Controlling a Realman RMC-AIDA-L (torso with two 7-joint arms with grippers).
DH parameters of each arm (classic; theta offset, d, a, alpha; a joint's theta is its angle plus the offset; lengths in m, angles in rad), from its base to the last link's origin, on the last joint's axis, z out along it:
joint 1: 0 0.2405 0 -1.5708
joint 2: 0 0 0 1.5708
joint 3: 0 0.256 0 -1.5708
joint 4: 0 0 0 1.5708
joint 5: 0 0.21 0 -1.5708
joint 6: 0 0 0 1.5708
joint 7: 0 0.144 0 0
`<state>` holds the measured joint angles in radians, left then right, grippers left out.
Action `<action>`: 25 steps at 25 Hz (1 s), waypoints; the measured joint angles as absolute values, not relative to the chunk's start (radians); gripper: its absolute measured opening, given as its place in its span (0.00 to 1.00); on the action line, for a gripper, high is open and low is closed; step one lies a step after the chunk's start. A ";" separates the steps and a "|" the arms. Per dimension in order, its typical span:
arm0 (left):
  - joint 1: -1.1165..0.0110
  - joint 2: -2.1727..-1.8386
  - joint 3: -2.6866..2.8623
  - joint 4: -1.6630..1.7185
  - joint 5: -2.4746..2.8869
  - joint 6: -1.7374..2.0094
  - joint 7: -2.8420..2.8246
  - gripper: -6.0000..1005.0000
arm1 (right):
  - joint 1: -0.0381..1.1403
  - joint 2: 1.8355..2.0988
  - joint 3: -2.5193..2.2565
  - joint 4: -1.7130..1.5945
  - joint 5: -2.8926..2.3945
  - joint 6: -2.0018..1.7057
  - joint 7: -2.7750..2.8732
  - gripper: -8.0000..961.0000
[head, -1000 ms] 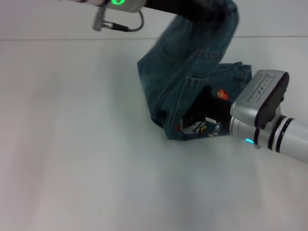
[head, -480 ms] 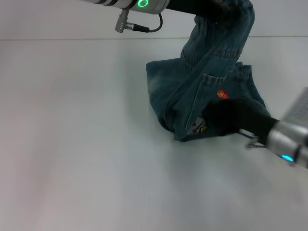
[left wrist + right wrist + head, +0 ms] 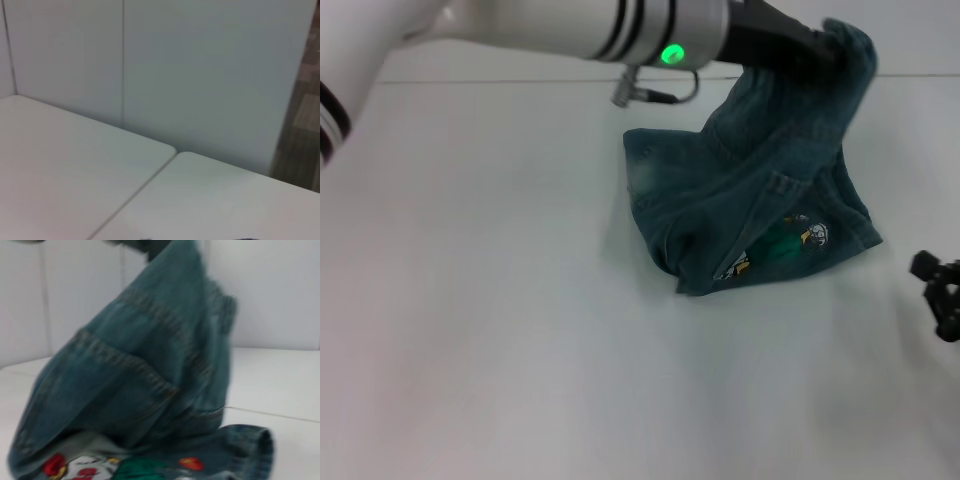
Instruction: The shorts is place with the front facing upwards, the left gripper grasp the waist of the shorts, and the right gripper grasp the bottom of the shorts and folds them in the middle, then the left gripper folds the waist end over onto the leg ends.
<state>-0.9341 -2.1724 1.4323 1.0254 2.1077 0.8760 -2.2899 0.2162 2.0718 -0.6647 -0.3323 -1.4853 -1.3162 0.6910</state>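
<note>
The left claw (image 3: 825,55) was clenched on the waist (image 3: 845,45) of the shorts (image 3: 750,190), holding it above the white bench (image 3: 470,300). The leg ends (image 3: 790,250) lay on the bench. The right claw (image 3: 940,295) stood apart at the right edge, released.

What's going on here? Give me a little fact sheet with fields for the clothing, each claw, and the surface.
clothing: shorts, blue-green denim, lower part lying bunched on the table, print side showing
lifted part: waist held up above the rest
left gripper: jaws shut on the waist, reaching across from the left
right gripper: at the right edge, apart from the shorts, holding nothing
surface: white table
</note>
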 joint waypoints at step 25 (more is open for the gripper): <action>-0.845 -2.173 1.575 1.049 1.956 0.863 -2.198 0.61 | 0.129 2.025 -0.592 -0.469 -1.606 -1.473 0.885 0.01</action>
<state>-0.8448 -2.1726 1.5750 1.0485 1.9559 0.8634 -2.1983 0.1294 2.0248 -0.5922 -0.4689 -1.6057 -1.4728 0.8849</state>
